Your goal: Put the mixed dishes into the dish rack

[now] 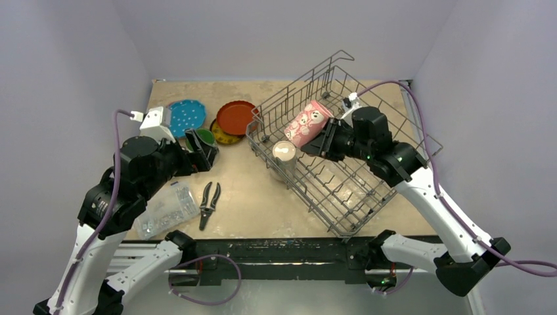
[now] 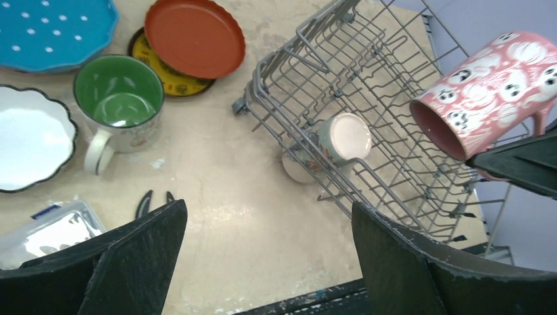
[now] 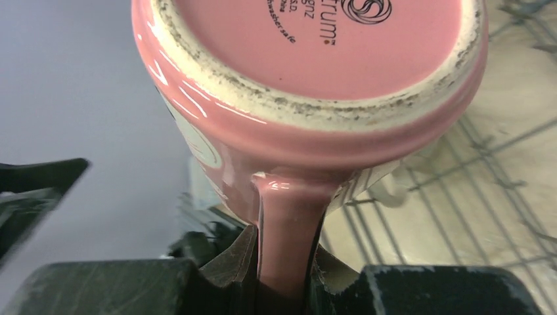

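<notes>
The right gripper is clamped on the handle of the pink mug and holds it in the air over the upper left part of the dish rack in the overhead view. The mug lies tilted, its mouth turned toward the lower left of the left wrist view and its base toward the right wrist camera, so the handle runs straight down into the gap between the two fingers. The step in hand looks like setting this mug into the rack. To do it well, the arm should probably roll the mug further until the mouth faces down, bring it low over a free part of the rack, and let go only once the rim sits on the wires. A release from this height could let it bounce or roll. The spot needs care, since a cream cup rests at the rack's left corner, just below and left of the pink mug and apart from it. A grip on a thin handle may let the mug swing, so slow motion seems wise. The left gripper hangs over the table with fingers spread and nothing between them. A green-lined mug sits near it at the upper left of its own view, a likely next pick.
</notes>
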